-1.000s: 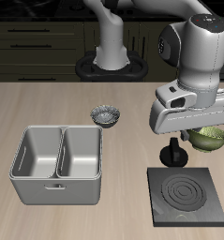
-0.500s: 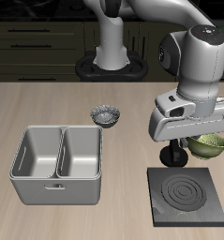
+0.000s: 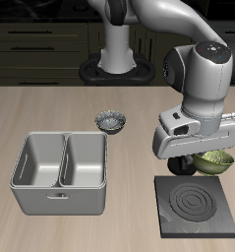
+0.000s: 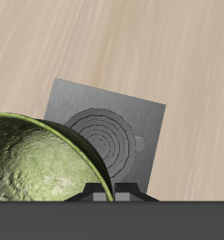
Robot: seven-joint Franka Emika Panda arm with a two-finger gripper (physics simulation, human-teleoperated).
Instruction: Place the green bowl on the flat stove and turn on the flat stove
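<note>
The green bowl (image 3: 218, 160) hangs well above the table near the back edge of the flat stove (image 3: 200, 205), held by its rim. My gripper (image 3: 191, 163) is shut on that rim, and the arm's body hides part of the bowl. In the wrist view the green bowl (image 4: 34, 161) looms close beside the gripper (image 4: 113, 193), with the flat stove (image 4: 109, 122) and its ring marks below. The stove's top is bare. I cannot make out its knob clearly.
A grey two-compartment metal basin (image 3: 60, 169) stands on the table away from the stove. A small grey-white bowl (image 3: 111, 121) sits farther back, behind the basin.
The gripper has carried the green bowl toward the table's front edge and lower, closer to the stove's back edge. The other things have stayed where they were.
</note>
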